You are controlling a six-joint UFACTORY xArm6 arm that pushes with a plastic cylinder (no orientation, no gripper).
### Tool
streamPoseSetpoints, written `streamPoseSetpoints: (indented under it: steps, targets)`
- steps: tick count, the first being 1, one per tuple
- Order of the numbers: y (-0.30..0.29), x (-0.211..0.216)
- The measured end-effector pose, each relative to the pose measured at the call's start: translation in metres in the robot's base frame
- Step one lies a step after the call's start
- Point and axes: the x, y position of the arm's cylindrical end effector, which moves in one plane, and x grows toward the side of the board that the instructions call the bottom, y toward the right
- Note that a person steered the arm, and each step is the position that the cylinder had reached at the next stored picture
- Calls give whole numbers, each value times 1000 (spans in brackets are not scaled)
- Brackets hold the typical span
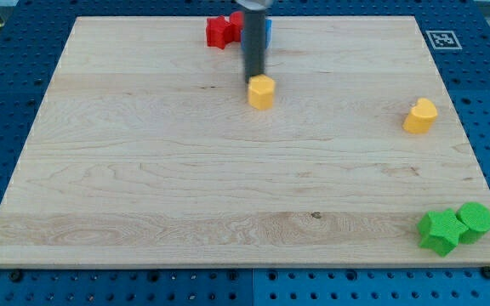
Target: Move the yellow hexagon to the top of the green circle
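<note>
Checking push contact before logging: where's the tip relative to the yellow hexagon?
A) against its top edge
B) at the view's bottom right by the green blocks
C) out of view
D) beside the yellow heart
A: my tip sits right at the top edge of the yellow hexagon, far from the green circle at the view's bottom right.

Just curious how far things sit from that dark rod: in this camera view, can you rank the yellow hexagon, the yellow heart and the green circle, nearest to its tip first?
From my tip:
1. Yellow hexagon, just below it, top centre.
2. Yellow heart, view's right.
3. Green circle, bottom right corner.
</note>
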Motion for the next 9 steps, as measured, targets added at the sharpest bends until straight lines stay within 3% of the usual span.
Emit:
streamPoseSetpoints:
  steps: [1, 3, 4, 5, 6, 7, 9]
  targets:
    - [51, 48]
    - [18, 6]
    - [2, 23]
    - [19, 60]
    - [73, 92]
    - [77, 94]
    - [-5, 97]
